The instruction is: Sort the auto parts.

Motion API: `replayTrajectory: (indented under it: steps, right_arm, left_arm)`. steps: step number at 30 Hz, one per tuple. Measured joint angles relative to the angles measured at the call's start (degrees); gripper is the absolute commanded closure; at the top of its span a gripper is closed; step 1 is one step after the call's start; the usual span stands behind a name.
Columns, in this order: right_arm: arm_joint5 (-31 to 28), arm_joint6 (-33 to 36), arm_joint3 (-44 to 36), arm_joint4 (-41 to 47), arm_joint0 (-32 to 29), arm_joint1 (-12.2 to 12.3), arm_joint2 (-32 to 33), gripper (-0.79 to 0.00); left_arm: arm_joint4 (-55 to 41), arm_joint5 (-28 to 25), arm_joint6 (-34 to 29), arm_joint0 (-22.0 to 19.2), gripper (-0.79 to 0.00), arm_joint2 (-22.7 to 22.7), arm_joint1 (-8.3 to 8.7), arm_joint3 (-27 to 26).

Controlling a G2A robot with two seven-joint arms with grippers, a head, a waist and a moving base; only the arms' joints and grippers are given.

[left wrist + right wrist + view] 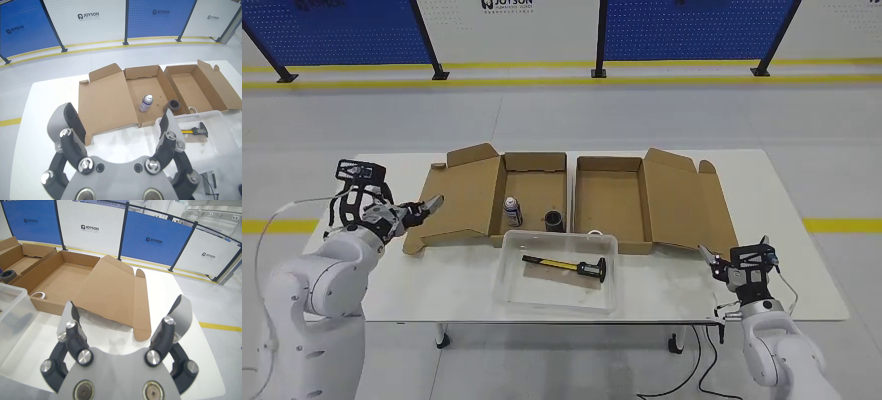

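Observation:
Two open cardboard boxes sit side by side at the table's back. The left box (536, 186) holds an upright spray can (512, 211) (145, 103) and a black cylindrical part (554, 220) (172, 106). The right box (611, 200) holds a white tape roll (39, 294) in its near corner. A clear plastic bin (560, 268) in front holds a digital caliper (567, 266) (194, 131). My left gripper (430, 208) (121, 119) hangs open over the left box's flap. My right gripper (712, 262) (126, 308) is open near the right box's flap, holding nothing.
The left box's lid (457, 200) and the right box's lid (687, 200) lie open on the white table (782, 190). Bare tabletop lies at both ends and along the front edge. Blue and white partition panels (342, 30) stand on the floor behind.

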Motion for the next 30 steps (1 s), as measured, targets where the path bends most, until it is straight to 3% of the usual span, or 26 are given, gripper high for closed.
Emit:
replayTrajectory:
  steps: [7, 13, 23, 30]
  right_arm:
    - [-1.11, 0.93, -1.91, 0.86, 0.65, -0.15, -0.80, -0.785]
    - [-5.50, 4.06, -6.17, -2.01, 3.01, -0.09, -2.96, -0.785]
    - [-21.34, 20.52, -13.55, -1.97, 13.29, 0.08, -11.21, -0.785]
    - [-27.18, 35.75, -12.71, 3.86, 22.77, -0.49, -18.80, -0.785]
  left_arm:
    - [0.00, -0.07, 0.01, 0.01, -0.785, -0.04, 0.02, 0.02]
    - [0.01, -0.06, 0.01, 0.01, -0.785, -0.04, 0.02, 0.02]
    - [0.01, -0.06, 0.01, 0.01, -0.785, -0.04, 0.02, 0.02]
    - [0.01, -0.06, 0.01, 0.01, -0.785, -0.04, 0.02, 0.02]
